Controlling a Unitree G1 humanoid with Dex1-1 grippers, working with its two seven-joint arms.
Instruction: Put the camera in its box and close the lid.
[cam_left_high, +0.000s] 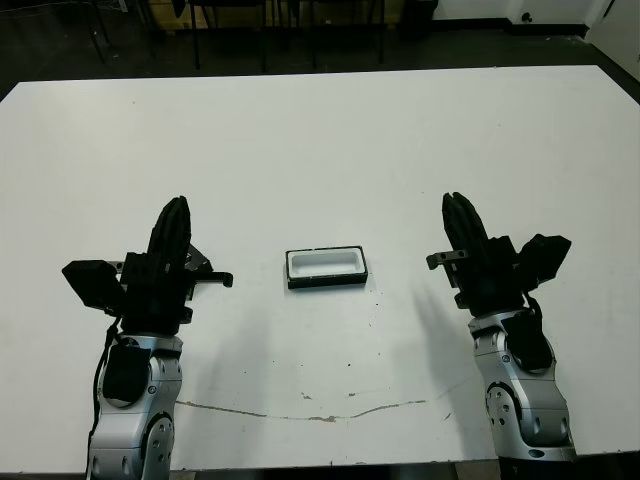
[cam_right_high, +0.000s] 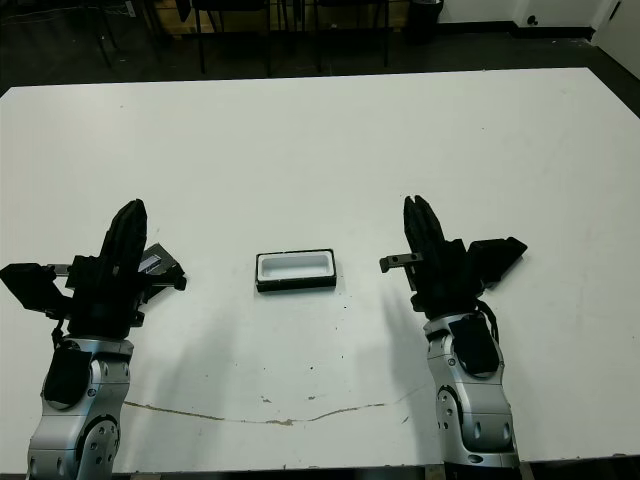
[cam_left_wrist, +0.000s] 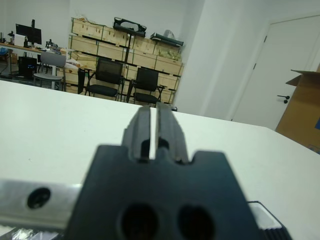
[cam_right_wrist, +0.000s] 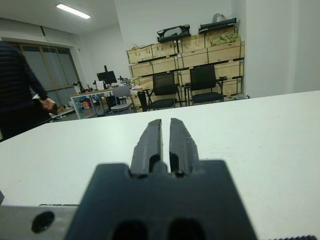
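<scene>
Between the two end effectors, the box (cam_left_high: 326, 267) sits open on the white counter (cam_left_high: 320, 140), long axis crosswise. Left end effector (cam_left_high: 178, 212) and right end effector (cam_left_high: 456, 207) hover nearly closed, empty. Camera and lid aren't clearly visible.

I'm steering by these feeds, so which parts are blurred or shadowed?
Left wrist view: the left pincer and its black body are blurred, the chairs behind sharp. Right wrist view: the same with the right pincer. Head views: sharp, evenly lit, with soft shadows beside both arms on the table; the box is clear.
</scene>
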